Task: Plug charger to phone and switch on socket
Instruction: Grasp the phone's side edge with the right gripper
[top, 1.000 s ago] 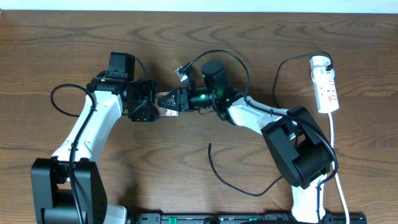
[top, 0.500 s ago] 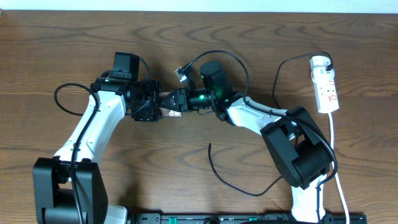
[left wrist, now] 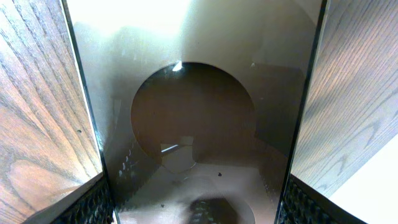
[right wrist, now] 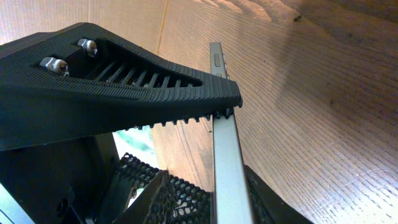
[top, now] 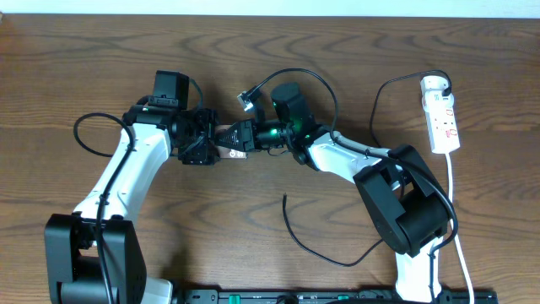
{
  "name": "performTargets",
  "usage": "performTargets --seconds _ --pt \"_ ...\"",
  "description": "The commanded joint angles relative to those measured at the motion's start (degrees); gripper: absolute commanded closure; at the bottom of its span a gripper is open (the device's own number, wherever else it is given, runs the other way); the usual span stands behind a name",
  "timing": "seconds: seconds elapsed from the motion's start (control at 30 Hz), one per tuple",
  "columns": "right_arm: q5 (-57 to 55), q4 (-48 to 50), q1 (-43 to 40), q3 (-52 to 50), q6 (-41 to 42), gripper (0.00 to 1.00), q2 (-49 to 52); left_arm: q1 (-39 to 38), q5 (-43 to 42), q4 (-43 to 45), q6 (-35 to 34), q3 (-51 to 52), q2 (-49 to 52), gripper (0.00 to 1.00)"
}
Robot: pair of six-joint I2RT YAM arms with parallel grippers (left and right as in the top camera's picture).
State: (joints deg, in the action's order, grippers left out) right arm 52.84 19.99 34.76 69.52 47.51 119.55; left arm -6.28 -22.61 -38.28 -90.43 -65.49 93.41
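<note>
Phone (top: pixel 223 143) sits mid-left over the table (top: pixel 253 51), caught between both arms and apparently held roughly flat. Left gripper (top: pixel 202 142) is clamped on it: in the left wrist view its textured pads (left wrist: pixel 93 206) sit outside either long edge and the glossy face fills the gap. Right gripper (top: pixel 239 137) meets it from the other end. One toothed finger (right wrist: pixel 186 112) touches the thin edge, the other is not visible, so whether it pinches cannot be told.

Charger (top: pixel 333 262) is not in play yet. The cable loops along the near side and its plug tip (top: pixel 284 198) lies loose on the wood, well apart from the phone. Socket (top: pixel 442 114) lies at far right, a black cable plugged into it.

Step in hand looks like passing the phone from left to right gripper. To do it well:
- Left holds firm and level, with the port end clear of its pads.
- Right closes on the phone before left lets go, so the teeth don't drag or twist it.
- Left then takes the cable just behind the tip; grabbed further back, the tip would likely flop.

Port shows in no view, so which end carries it cannot be told.
</note>
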Motion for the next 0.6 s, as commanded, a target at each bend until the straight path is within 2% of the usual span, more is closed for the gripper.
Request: performTargets --seconds 0.0,0.57 --pt "0.0 0.0 0.6 0.9 -0.4 0.70 0.0 -0.1 -0.9 0.2 -0.7 -0.2 -0.2 0.93" --pt "-0.3 -0.4 0.6 0.9 -0.4 0.71 0.0 -0.1 -0.7 0.2 -0.7 -0.2 -0.2 0.93"
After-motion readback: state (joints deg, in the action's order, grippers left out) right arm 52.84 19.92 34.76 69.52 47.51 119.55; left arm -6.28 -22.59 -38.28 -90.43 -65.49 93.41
